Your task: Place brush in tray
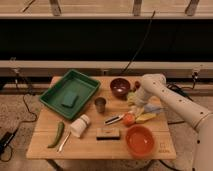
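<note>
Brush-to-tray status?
Done: nothing yet; the brush lies on the table, outside the tray. In hand: the gripper is low, close beside the brush. Left: grasp it, carry it over, set it in the tray.

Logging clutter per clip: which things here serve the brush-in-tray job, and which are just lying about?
Job: brush; green tray; gripper, low over the table's right side.
Lying about: sponge in the tray; metal cup; dark bowl; orange bowl; white cup; dark block.

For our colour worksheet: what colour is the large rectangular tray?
The rectangular plastic tray is dark green, camera view; the end effector hangs to its right.
</note>
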{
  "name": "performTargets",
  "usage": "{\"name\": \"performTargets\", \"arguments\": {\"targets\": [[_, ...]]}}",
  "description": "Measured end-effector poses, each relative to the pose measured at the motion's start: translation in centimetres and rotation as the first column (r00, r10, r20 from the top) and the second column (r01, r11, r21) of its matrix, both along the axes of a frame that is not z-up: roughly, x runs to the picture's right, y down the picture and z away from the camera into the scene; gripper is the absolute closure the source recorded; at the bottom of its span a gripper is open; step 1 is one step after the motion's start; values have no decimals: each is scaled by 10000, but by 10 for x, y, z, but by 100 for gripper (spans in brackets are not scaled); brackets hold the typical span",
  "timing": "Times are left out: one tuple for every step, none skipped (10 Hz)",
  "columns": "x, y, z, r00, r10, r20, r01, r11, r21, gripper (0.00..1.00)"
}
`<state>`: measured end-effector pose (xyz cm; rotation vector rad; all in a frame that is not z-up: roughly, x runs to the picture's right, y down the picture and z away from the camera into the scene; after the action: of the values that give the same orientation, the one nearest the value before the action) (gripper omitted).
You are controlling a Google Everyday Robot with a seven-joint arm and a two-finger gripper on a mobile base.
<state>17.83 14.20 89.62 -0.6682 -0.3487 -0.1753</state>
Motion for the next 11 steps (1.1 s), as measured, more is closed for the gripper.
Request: {"name": "performTargets", "arguments": {"targets": [[2,3,0,10000,-39,-73,39,10000,-80,48],[4,6,0,9998,-59,-165,57,9999,-154,59],[6,7,-1,9997,-62,-222,58,9998,-186,66],[8,8,-4,9994,1,-355,-9,9997,-233,79],[10,8,-6,9990,29,-451,-41,9996,-282,89],[11,7,-9,9987,37,-510,-52,9996,-289,96],[10,0,-17,9985,22,-551,-35,9997,-227,100],[9,-8,-24,9983,-29,-577,19,9999,-164,100],[8,-16,-30,9981,-78,-618,73,9999,-86,100],[6,-25,-35,9977,-177,-657,175,9998,-35,100],[0,-36,-35,9969,-305,-719,311,9995,69,100]]}}
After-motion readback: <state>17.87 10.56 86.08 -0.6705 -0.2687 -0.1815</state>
